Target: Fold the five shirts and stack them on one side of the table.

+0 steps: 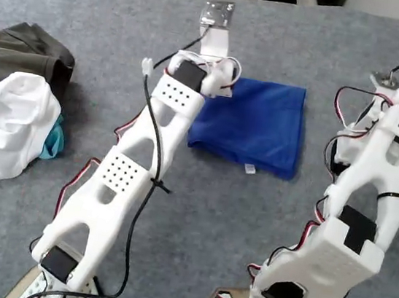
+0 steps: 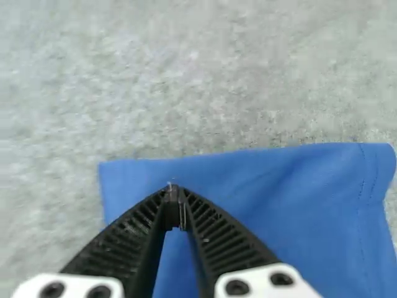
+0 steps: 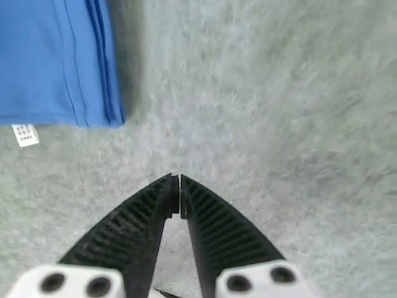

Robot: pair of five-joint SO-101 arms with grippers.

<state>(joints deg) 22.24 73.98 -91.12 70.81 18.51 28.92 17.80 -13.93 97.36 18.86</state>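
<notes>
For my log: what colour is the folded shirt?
The folded shirt is blue, clearest in the high view.

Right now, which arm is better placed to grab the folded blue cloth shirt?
Left, likely. The left jaws are shut over the folded blue cloth shirt; the right jaws are shut over grey carpeted table beside it.

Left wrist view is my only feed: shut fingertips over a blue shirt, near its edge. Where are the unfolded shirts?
Observer: In the high view, at the table's edge on the left arm's side, a white shirt lies crumpled against an olive shirt, with a teal piece peeking from under the white one.
Operator: Is the blue one folded?
Observer: Yes. The blue shirt lies as a flat rectangle, its white tag sticking out at the near edge.
Operator: And the other arm?
Observer: The right gripper is shut above bare table, apart from the shirt's layered edge.
</notes>
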